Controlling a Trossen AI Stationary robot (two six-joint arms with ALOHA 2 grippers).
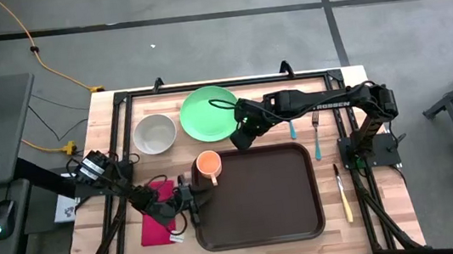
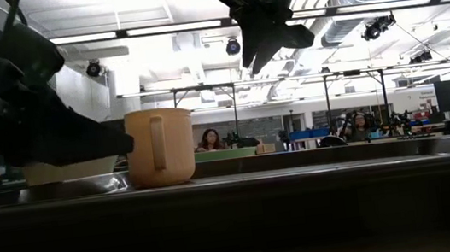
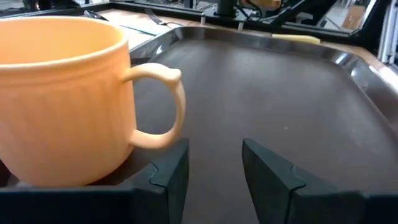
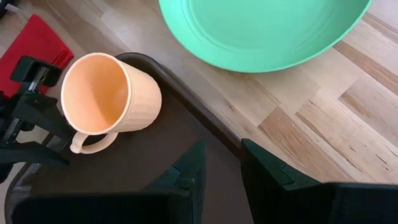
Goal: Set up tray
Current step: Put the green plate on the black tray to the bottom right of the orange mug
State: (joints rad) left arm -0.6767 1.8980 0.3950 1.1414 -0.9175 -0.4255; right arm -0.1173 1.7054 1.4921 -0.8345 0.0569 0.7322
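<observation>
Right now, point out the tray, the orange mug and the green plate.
tray (image 1: 269, 199), high view, bare floor of the tray.
orange mug (image 4: 109, 93), right wrist view, inside of the cup.
green plate (image 1: 203, 112), high view, centre of the plate.

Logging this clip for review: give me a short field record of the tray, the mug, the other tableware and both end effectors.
tray: dark brown, on the wooden table, holds only the mug
mug: orange, upright in the tray's corner nearest the plate
plate: green, off the tray
bowl: beside the plate
napkin: red, under the left arm
cutlery: on the table, right of the tray
left end effector: open, low over the tray, beside the mug handle
right end effector: open, raised over the tray edge near the plate
</observation>
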